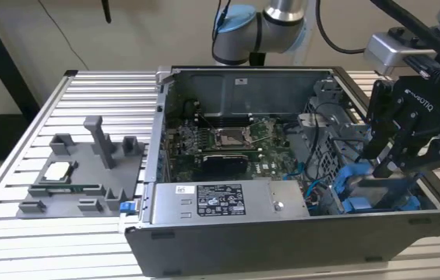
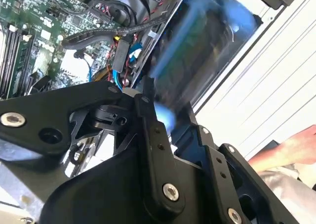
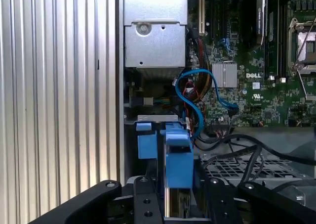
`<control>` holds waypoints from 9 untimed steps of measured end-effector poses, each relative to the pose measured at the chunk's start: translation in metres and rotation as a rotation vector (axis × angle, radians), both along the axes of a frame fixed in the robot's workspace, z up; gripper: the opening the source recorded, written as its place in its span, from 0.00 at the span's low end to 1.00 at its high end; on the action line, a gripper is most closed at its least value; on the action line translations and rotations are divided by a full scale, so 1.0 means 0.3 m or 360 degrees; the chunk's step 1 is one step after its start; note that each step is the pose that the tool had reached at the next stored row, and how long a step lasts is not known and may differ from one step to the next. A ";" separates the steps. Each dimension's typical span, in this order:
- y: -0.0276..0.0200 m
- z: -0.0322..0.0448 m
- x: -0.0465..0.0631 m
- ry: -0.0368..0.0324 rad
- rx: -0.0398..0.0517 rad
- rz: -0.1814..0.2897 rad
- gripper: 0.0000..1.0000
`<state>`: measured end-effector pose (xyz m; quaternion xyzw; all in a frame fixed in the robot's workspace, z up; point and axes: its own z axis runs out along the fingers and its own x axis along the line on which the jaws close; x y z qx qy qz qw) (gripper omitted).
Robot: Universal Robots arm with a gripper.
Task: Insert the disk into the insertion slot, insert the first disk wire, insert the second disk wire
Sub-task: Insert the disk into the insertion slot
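My gripper [image 1: 403, 169] hangs over the front right corner of the open dark grey computer case [image 1: 282, 245]. The disk [image 1: 391, 192], in its bright blue carrier frame, stands on edge between the fingers, with its lower part down in the insertion slot [image 1: 426, 189]. In the first wrist view the blue frame [image 3: 177, 159] sits between the two black fingers [image 3: 148, 204] and the gripper [image 3: 178, 206] looks shut on it. The second wrist view shows the disk [image 2: 197, 51] blurred beyond the gripper [image 2: 163, 135]. A blue disk wire [image 3: 197, 100] loops loose from the motherboard beside the bay.
The silver power supply [image 1: 220, 201] lies along the case front and the green motherboard [image 1: 228, 140] sits behind it. A grey parts fixture [image 1: 80, 169] rests on the ribbed aluminium table [image 1: 17, 233] at the exterior view's left. A person's hand [image 2: 296, 145] is near the case.
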<state>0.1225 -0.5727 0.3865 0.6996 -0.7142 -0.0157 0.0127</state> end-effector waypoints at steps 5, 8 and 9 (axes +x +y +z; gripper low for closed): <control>0.005 0.020 0.000 0.0002 0.0001 0.0000 0.40; 0.016 0.020 0.000 0.0002 0.0036 0.0000 0.40; 0.018 0.020 0.000 0.0002 0.0059 0.0000 0.40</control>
